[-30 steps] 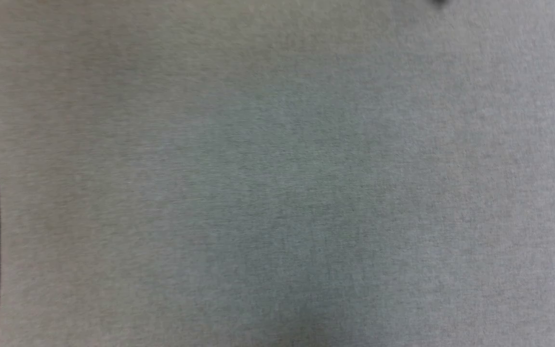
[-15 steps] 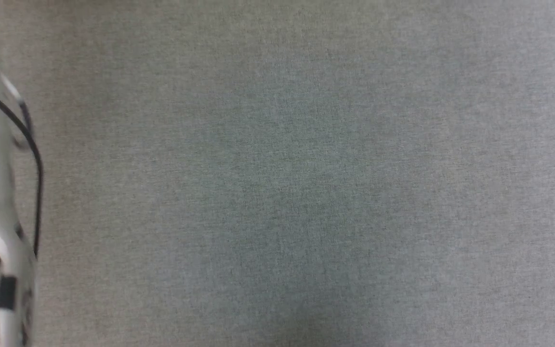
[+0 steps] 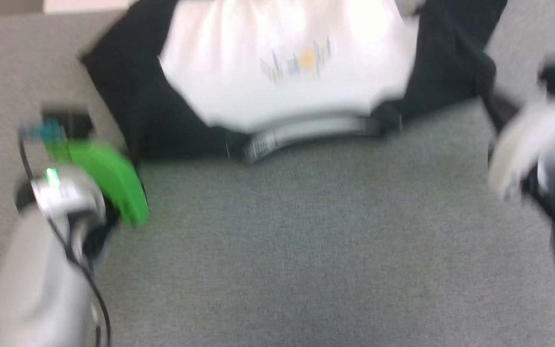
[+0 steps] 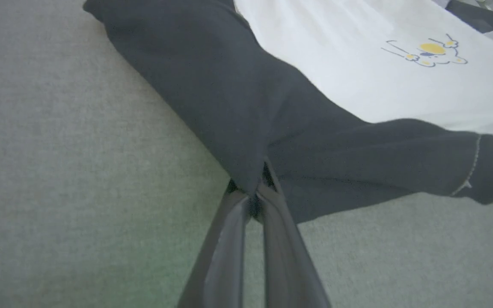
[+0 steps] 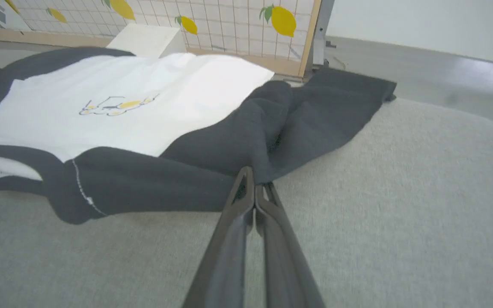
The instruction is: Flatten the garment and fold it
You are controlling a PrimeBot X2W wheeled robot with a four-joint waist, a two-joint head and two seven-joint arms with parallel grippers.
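Observation:
I am lowering the garment [image 3: 287, 86], spread, onto the grey surface, chest up, its collar band [image 3: 306, 132] toward me; this head view is blurred. Its body is white with a small yellow-and-blue print [image 4: 428, 51], and both sleeves are black. My left gripper [image 4: 256, 194] is shut on a fold of the black sleeve at the shoulder edge. A ridge of fabric rises from its tips. My right gripper [image 5: 253, 186] is shut on the edge of the other black sleeve [image 5: 289, 124], which bunches just above its tips. In the head view my left arm [image 3: 70, 197] and right arm [image 3: 537, 154] flank the shirt.
The grey padded surface [image 3: 306, 250] stretches bare between me and the collar. Behind the garment stand a lemon-print grid panel [image 5: 212, 25] and a white box [image 5: 148, 40]. The surface's rounded edge and grey floor [image 5: 422, 64] lie past the right sleeve.
The head camera has swung: earlier it showed bare grey surface with a sliver of the left arm, now the garment and both arms. The garment is moving down with my grippers.

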